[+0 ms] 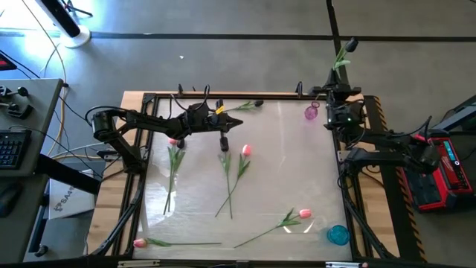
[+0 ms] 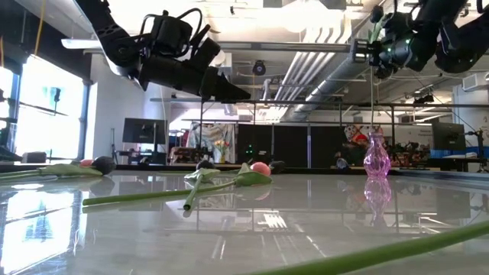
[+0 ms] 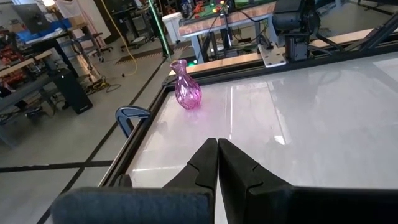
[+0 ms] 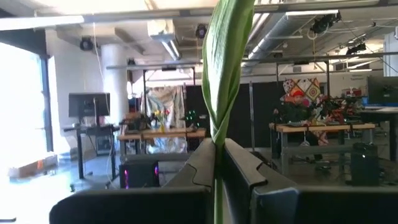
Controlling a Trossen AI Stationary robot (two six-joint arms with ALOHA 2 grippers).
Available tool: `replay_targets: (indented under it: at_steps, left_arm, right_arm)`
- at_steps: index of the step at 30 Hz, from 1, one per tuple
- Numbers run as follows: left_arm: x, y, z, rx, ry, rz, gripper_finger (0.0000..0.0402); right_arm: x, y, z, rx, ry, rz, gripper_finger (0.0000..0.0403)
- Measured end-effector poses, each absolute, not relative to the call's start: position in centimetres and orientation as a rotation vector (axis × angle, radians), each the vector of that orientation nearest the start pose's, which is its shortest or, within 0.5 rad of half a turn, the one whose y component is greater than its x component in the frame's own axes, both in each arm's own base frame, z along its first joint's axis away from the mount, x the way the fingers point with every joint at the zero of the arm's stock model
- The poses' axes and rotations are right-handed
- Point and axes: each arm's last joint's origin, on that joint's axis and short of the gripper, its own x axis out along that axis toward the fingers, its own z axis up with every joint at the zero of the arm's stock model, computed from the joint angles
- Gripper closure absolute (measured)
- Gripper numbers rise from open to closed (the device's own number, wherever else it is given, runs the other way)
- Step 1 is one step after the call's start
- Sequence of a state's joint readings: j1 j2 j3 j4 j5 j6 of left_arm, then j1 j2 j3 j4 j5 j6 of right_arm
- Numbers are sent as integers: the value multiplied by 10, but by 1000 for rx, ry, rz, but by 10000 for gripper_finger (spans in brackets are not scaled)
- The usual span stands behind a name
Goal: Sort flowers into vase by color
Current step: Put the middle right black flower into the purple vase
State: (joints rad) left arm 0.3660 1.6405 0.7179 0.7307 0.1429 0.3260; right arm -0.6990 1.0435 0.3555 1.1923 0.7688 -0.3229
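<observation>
Eight tulips [image 1: 242, 164]; two vases [image 1: 311, 112]

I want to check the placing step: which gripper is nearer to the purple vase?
Right. The right gripper, holding a dark tulip, hangs close beside the purple vase; the left gripper hovers farther away, over mid-table.

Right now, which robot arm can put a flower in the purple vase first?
The right one, probably. The right gripper already holds a dark flower close to the purple vase. The left gripper is shut, holding nothing, farther away.

One camera looks straight down on my desk [image 1: 297, 171], another level across it; both share the pink vase [image 2: 375, 156].
</observation>
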Motion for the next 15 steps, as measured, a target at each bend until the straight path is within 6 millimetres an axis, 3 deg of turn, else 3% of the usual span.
replay_targets:
  at_steps: [5,15]
  left_arm:
    - [308,114,190,276,219,190,401]
    - [309,114,191,281,201,193,401]
  right_arm:
    - [143,-141,262,-211,-205,-1489,395]
    - [142,-141,256,-162,-188,-1536,395]
